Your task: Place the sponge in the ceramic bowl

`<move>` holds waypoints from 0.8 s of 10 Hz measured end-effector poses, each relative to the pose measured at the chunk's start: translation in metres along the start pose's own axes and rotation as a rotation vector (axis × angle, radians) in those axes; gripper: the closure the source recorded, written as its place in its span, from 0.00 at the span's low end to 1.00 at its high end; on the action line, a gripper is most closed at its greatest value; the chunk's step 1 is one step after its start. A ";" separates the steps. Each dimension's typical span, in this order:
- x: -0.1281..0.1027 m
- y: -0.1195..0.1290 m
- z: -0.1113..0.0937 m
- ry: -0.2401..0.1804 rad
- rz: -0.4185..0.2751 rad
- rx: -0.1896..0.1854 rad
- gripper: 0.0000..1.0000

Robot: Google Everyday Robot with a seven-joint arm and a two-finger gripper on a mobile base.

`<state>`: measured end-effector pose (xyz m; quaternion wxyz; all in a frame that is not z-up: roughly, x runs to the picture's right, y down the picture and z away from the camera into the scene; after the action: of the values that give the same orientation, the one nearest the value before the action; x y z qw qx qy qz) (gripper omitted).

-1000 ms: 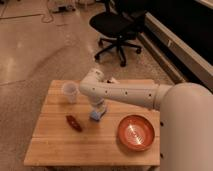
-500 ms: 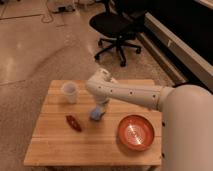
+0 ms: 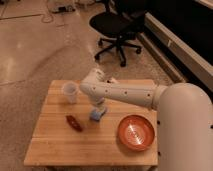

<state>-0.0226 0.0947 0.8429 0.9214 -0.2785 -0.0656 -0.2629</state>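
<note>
A blue sponge [image 3: 97,115] is held in my gripper above the wooden table [image 3: 55,147] near its middle. My gripper [image 3: 99,108] points down around it, at the end of the white arm that reaches in from the right. The ceramic bowl [image 3: 136,132], reddish orange, sits on the table's right side, apart from the sponge.
A translucent white cup [image 3: 70,92] stands at the table's back left. A small dark red object [image 3: 75,123] lies left of the sponge. A black office chair [image 3: 117,27] stands on the floor behind the table.
The arm has moved only slightly sideways, keeping the gripper at the same height. The bowl, cup and red object have not moved.
</note>
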 end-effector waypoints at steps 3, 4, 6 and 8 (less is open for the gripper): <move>-0.003 -0.004 0.023 0.001 -0.003 0.011 0.62; -0.011 -0.011 0.029 0.000 -0.009 0.014 0.62; -0.021 -0.010 0.022 -0.001 -0.002 0.017 0.62; -0.012 0.002 -0.005 -0.007 0.000 0.014 0.62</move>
<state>-0.0325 0.0989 0.8347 0.9231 -0.2731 -0.0706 -0.2613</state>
